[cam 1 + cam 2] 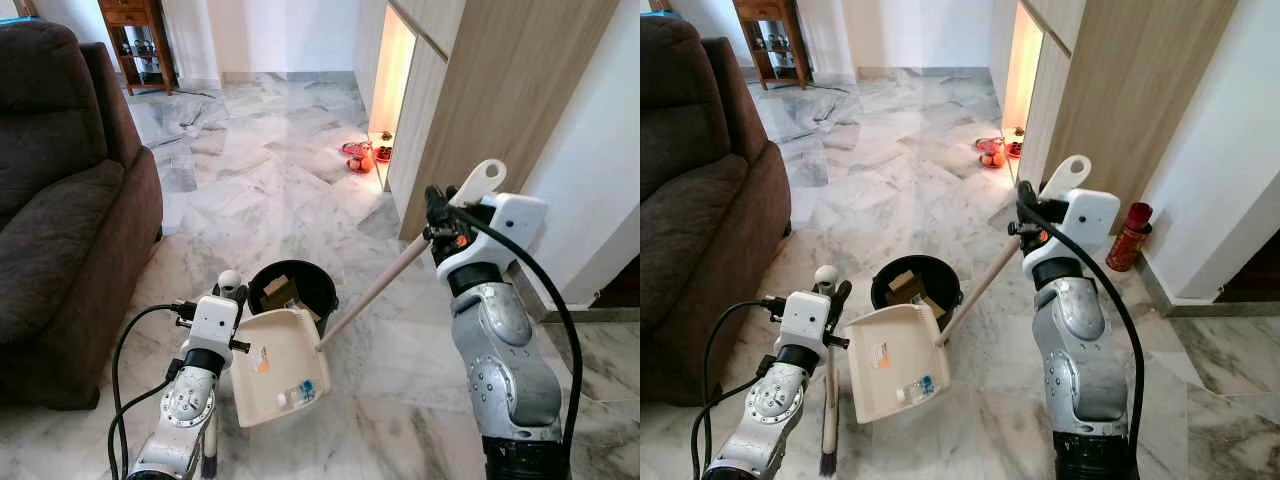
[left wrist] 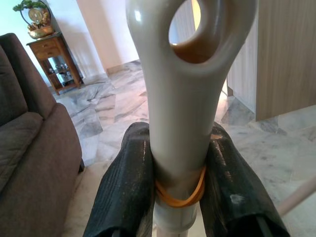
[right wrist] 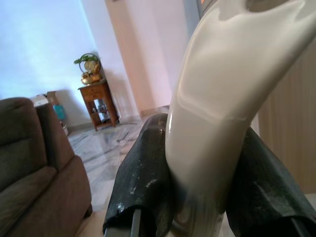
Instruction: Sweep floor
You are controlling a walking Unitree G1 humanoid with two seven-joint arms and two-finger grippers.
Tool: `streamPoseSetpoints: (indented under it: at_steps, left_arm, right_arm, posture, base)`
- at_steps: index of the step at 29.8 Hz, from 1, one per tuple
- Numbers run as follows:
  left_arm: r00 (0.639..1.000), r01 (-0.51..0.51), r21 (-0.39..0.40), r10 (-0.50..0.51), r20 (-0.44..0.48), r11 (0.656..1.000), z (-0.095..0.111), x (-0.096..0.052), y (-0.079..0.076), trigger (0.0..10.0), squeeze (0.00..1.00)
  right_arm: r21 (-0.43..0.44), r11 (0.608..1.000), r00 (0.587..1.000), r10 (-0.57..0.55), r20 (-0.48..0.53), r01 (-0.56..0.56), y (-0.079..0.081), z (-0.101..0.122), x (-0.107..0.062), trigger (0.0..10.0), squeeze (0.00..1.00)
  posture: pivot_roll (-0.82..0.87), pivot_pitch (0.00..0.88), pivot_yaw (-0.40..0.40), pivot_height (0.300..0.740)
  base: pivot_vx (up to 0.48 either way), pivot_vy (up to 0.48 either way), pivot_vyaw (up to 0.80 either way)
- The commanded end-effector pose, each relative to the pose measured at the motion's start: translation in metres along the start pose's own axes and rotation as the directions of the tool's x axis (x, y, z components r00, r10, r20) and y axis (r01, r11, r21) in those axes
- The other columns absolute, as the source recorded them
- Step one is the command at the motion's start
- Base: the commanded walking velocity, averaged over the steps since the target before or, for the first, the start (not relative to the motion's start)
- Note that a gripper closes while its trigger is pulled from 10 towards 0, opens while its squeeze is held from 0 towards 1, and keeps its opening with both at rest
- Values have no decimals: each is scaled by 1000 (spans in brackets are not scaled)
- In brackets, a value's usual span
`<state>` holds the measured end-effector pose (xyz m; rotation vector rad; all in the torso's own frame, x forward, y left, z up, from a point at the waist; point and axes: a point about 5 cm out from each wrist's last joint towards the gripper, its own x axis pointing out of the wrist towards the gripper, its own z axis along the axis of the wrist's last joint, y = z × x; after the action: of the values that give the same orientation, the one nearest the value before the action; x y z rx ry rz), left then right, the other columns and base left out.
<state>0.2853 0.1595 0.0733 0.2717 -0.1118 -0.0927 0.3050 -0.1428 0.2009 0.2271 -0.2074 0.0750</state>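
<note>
Dustpan (image 1: 278,365) sits tipped up on the marble floor (image 1: 270,190), one edge against the rim of the black bin (image 1: 293,287), which I read as the emptying step: a few scraps rest low in the pan and cardboard lies in the bin. My right pincer (image 1: 447,222) is clamped on the top of the dustpan's long pale handle (image 1: 380,287), just under its looped end, so I can lever the pan from a standing height. My left pincer (image 1: 828,292) is closed round the brush handle (image 2: 190,98), an orange rubber band just at the fingers (image 2: 123,192), with the brush (image 1: 827,420) hanging bristles-down beside the pan, parked out of the way. For room, the brown sofa (image 1: 60,210) hems in my left, the wooden cabinet (image 1: 480,90) and wall close off my right, and a red can (image 1: 1128,236) stands near that wall; open floor runs ahead beyond the bin
</note>
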Motion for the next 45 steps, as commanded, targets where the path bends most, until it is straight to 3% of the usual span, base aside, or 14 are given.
streamPoseSetpoints:
  at_steps: [1,16,45]
  left_arm:
    - [999,-1,20,1,46,1000,7,4,2,10000,0]
    - [999,-17,28,16,32,999,6,4,4,10000,0]
    - [999,-28,30,27,26,999,6,4,5,10000,0]
  right_arm:
    - [21,1000,990,0,139,-3,3,28,3,10000,0]
    - [29,999,980,-31,199,26,6,35,9,10000,0]
    - [43,999,973,-28,231,18,9,38,10,10000,0]
  posture:
    - [82,0,1,740]
    - [89,0,-1,740]
    - [94,0,-3,740]
  base:
    - [0,0,0]
    - [0,0,0]
    - [262,0,0]
